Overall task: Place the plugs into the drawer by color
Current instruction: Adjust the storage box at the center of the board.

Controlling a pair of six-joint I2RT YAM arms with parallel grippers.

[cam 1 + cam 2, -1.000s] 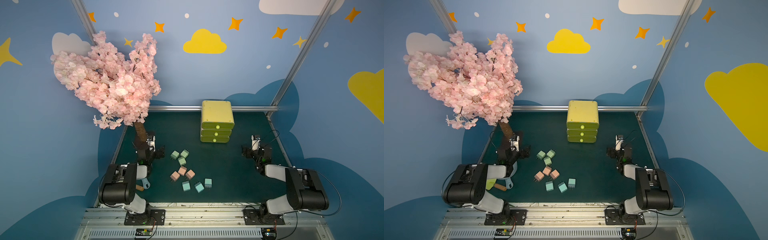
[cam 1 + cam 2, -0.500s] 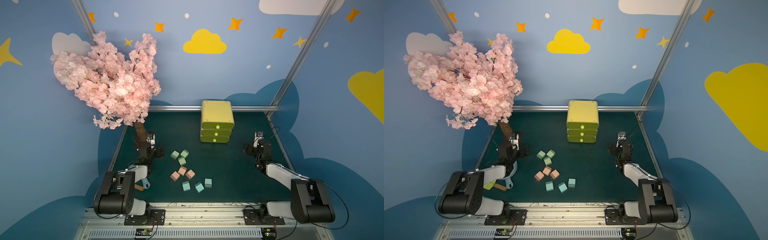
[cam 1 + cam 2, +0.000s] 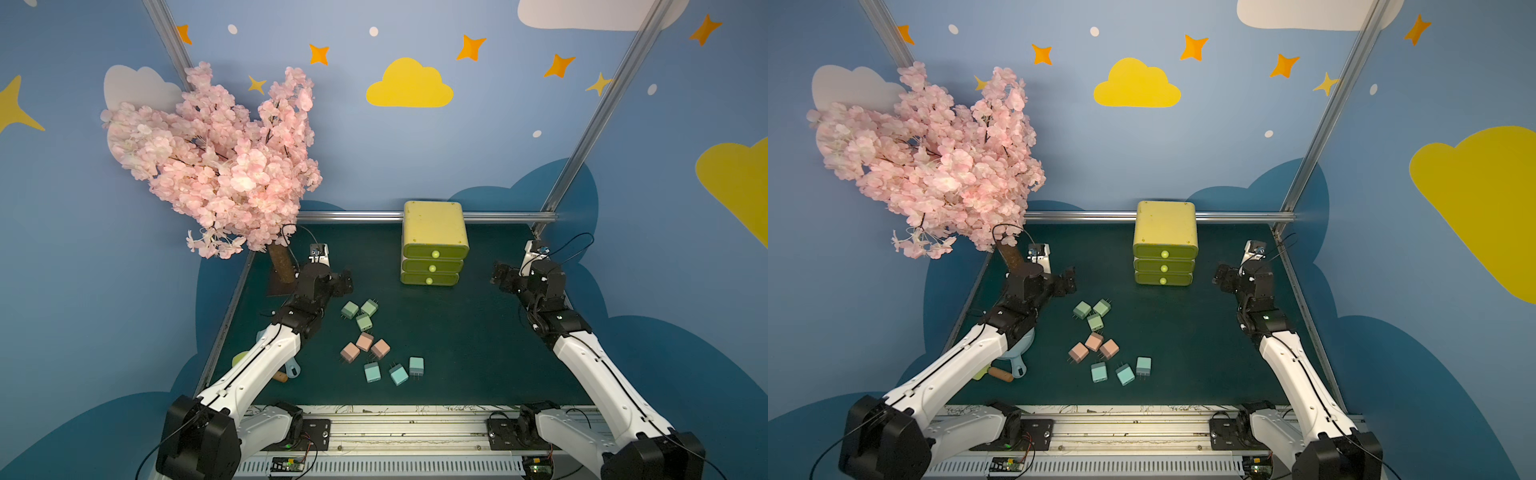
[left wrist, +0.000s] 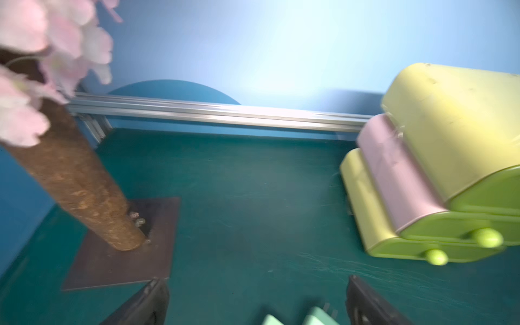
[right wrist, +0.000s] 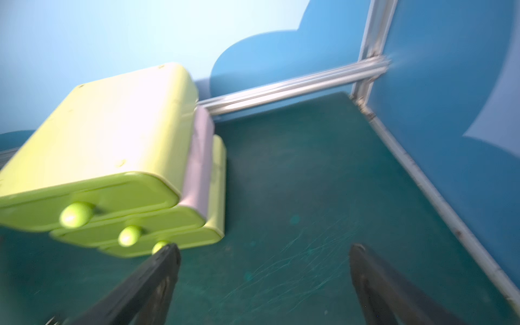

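Closest to the front rail (image 3: 415, 428), we see the three blue plugs (image 3: 398, 374) lying in a loose row on the green mat (image 3: 465, 340). Just behind them the three pink plugs (image 3: 365, 341) sit bunched together. A little farther back, the three green plugs (image 3: 363, 322) make a second tight cluster. All nine lie on the mat, none in the set of drawers (image 3: 432, 245), and neither gripper touches any of them. Left of the plugs, partly under the left forearm (image 3: 266, 357), we make out a blue scoop (image 3: 293, 370) and a brown stub (image 3: 281, 377); what they are exactly we cannot tell.

Beyond the green plugs and slightly left, the left gripper (image 3: 347, 281) hangs between them and the tree trunk (image 3: 282, 266). Its wrist view shows its fingers (image 4: 146, 304) spread wide with nothing held, and two green plugs peek in between them. Across the mat the right gripper (image 3: 498, 275) hangs near the right edge, well apart from the plugs. Its fingers (image 5: 152, 284) are likewise spread wide over bare mat, gripping nothing.

Farthest back, the set of drawers stands against the back rail (image 3: 353, 216), knobs (image 3: 434, 253) facing us, and all three fronts look pushed in. The pink blossom tree (image 3: 220, 166) fills the back left corner.
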